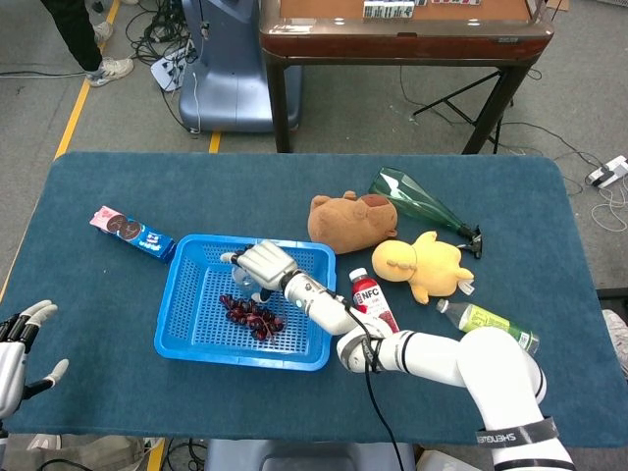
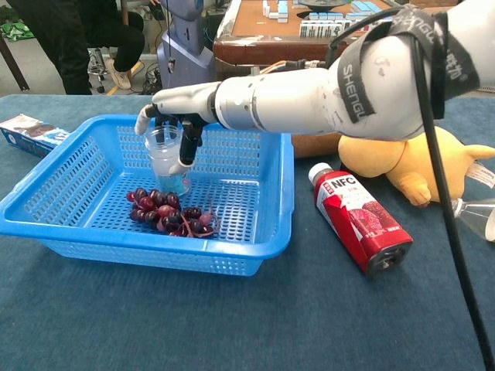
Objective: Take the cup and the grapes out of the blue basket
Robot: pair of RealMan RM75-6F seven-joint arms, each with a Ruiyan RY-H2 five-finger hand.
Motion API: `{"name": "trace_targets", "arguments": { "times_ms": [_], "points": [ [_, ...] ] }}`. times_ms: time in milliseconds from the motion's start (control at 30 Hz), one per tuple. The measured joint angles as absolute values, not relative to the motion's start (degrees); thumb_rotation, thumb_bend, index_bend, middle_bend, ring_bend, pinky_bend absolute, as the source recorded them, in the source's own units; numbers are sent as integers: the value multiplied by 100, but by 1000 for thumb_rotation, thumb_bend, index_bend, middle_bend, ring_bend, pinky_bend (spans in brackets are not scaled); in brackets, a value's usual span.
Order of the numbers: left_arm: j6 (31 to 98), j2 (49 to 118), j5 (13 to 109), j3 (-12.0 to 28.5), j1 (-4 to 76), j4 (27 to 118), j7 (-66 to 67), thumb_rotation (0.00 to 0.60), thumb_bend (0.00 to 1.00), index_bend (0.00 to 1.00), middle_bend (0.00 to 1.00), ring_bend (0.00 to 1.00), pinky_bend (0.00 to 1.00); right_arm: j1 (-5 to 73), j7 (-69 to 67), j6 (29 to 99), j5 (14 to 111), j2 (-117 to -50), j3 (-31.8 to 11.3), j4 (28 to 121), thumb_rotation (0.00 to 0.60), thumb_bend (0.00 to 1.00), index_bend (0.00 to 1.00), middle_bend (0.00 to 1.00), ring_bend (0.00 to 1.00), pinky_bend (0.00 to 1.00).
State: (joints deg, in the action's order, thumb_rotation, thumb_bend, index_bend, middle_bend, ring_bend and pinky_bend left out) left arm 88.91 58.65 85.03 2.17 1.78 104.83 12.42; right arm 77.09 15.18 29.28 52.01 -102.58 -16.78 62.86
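Note:
The blue basket [image 1: 169, 312] [image 2: 155, 252] stands on the table left of centre. Inside it a clear cup [image 2: 166, 164] stands upright, with a bunch of dark grapes [image 1: 252, 315] [image 2: 172, 216] lying just in front of it. My right hand [image 1: 261, 265] [image 2: 174, 116] reaches in from the right and wraps the cup's top. Its thumb lies against the cup's right side and its fingers curl over the far left rim. In the head view the hand hides most of the cup. My left hand [image 1: 18, 345] hovers with fingers spread at the table's near left corner, holding nothing.
A cookie pack [image 1: 131, 233] [image 2: 26, 131] lies left of the basket. To its right are a brown plush [image 1: 351, 220], a yellow plush [image 1: 428, 265] [image 2: 410, 158], a red NFC bottle [image 1: 372, 296] [image 2: 360, 217], a green bottle [image 1: 487, 323] and a dark green glass vessel [image 1: 416, 201] on its side.

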Motion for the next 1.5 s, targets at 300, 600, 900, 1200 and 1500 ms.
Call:
{"name": "trace_targets", "arguments": {
  "times_ms": [300,600,900,1200,1500],
  "points": [
    [8886,5868,8466,222,162,10436,1191,600,243,238,192,198,230,7774,1591,3216,5044,-10455,-1666,6136,600,370,422,389,370,613],
    [8913,5867,8461,227,139,10391,1135,600,243,237,192,197,230,7539,1307,3525,5296,-9975,-1824,6910,600,381,454,410,401,653],
    [8926,5875,8559,206,140,10423,1149,600,243,236,192,197,230,6896,1067,4044,5583,-8442,-1959,8446,600,382,454,411,401,653],
    [8900,5883,8664,199,184,10533,1285,600,243,236,192,197,230,6365,976,4378,5477,-7550,-1940,8826,600,381,454,411,401,653],
    [8865,5903,8590,203,186,10533,1353,600,243,234,192,197,230,6668,918,4079,5215,-8329,-1885,7564,600,373,454,402,401,652]
  ]
}}
